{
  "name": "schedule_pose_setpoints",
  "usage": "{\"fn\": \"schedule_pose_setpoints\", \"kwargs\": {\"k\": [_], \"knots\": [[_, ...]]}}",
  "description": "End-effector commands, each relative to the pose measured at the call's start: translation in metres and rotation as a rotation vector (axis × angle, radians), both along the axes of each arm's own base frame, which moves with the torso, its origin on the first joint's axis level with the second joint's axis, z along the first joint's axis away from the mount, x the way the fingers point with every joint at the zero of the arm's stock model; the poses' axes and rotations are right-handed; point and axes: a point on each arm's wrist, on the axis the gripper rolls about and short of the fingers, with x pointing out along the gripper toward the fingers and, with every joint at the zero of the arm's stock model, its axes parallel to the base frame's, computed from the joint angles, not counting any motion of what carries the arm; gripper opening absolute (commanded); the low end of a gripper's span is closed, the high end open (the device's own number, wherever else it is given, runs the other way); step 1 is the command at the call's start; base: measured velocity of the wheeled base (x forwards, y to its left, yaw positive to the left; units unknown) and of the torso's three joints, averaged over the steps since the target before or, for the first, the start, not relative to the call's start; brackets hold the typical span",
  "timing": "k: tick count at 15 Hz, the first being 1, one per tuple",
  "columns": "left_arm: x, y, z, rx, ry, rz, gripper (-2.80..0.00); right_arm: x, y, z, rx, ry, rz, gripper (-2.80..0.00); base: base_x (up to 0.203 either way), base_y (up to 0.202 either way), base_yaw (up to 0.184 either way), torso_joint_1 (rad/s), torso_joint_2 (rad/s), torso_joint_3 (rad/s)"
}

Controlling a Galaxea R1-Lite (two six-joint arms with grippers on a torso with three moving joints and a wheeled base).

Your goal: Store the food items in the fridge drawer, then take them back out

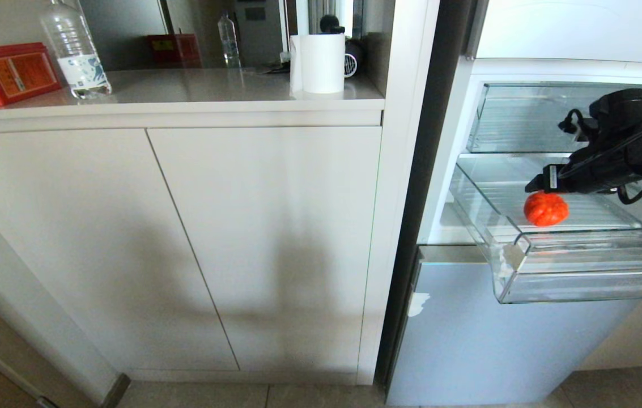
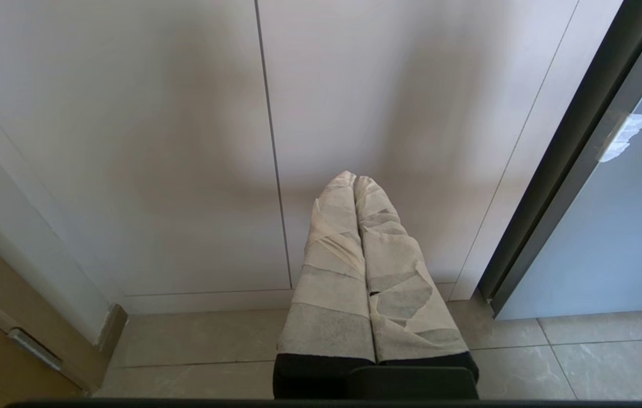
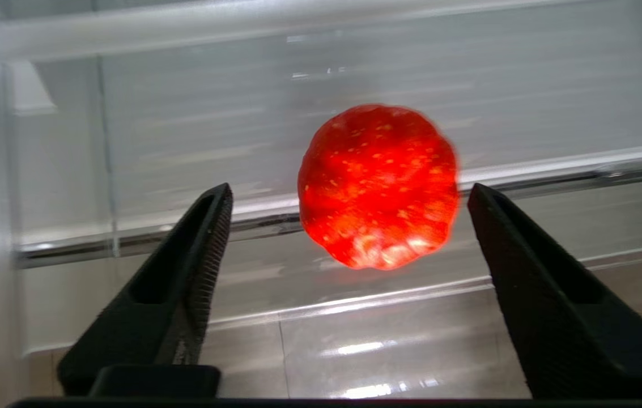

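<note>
A pale cabinet (image 1: 185, 238) with two plain doors fills most of the head view, its bench (image 1: 185, 90) carrying a water bottle (image 1: 74, 51), a red box (image 1: 6, 73) and a roll of paper towel (image 1: 321, 62). To the right stands the open fridge (image 1: 496, 340), where a wide clear drawer (image 1: 570, 277) with a ribbed floor is pulled out over the grey lower door; a second clear bin (image 1: 519, 119) sits behind and above it.

The right gripper (image 1: 536, 186) reaches in over the pulled-out drawer, and its black fingers (image 3: 185, 277) stand wide apart, clear of everything. Directly below the fingertips in the head view sits one red fruit (image 1: 545, 208), lumpy and ridged, inside the drawer towards its front. The right wrist view shows the same fruit between the spread fingers but touched by neither, so it appears to be let go rather than held.

The left gripper (image 2: 356, 180) hangs low in front of the cabinet, well away from the fridge, its tape-wrapped fingers pressed together and holding nothing.

On this evidence the storing half of the job looks at least partly done: one fruit is in the drawer. No other fruit can be seen on the bench, the floor or in the drawer, so whether more are to be stored cannot be told. Taking the fruit back out is not yet done.
</note>
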Motion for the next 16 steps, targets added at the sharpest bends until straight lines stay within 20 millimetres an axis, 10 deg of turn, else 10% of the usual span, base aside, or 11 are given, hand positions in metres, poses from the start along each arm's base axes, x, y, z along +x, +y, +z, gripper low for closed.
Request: {"fn": "schedule_pose_setpoints", "kwargs": {"k": [1,13,14,16], "knots": [[0.000,0.000,0.000,0.000,0.001,0.001,-2.80,0.012,-0.003,-0.021,0.008,0.046,-0.005,0.00,0.000,0.000,0.000,0.000,0.00,0.000],[0.000,0.000,0.000,0.000,0.000,-0.001,-2.80,0.037,-0.027,-0.060,0.004,0.039,-0.063,0.00,0.000,0.000,0.000,0.000,0.00,0.000],[0.000,0.000,0.000,0.000,0.000,0.000,-2.80,0.038,-0.029,-0.061,0.003,0.029,-0.066,-2.80,0.000,0.000,0.000,0.000,0.00,0.000],[0.000,0.000,0.000,0.000,0.001,0.001,-2.80,0.039,-0.032,-0.065,0.007,0.033,-0.073,-2.80,0.000,0.000,0.000,0.000,0.00,0.000]]}}
